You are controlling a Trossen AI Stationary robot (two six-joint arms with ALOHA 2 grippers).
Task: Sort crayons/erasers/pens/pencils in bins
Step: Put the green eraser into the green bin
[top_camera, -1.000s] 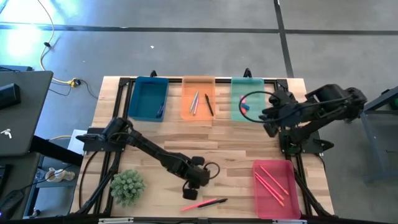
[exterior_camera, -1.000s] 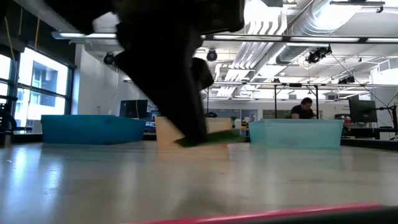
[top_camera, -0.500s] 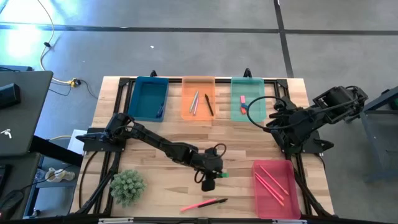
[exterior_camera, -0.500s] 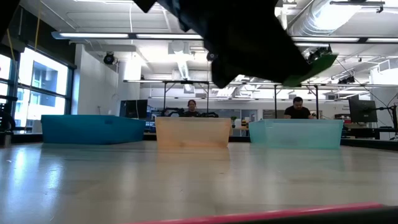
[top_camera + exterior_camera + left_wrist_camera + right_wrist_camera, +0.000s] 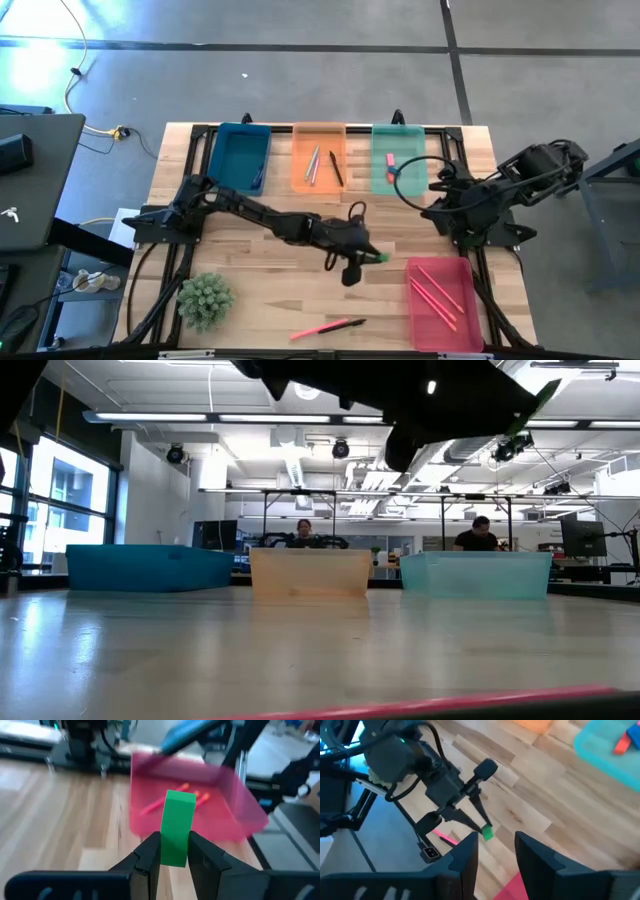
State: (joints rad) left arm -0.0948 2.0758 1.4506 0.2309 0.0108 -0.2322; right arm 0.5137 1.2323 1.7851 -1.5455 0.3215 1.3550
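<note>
left arm swung rightward carrying green eraser aloft, right arm drawn back from green bin

Robotics lab: exposed ducts, workstations.

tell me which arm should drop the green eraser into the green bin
Right, probably after a handover: the left gripper already grips the green eraser above the table. The right gripper, nearer the green bin, is open and empty.

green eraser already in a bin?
No, the left gripper holds the green eraser in the air, short of the red-pink bin.
</note>
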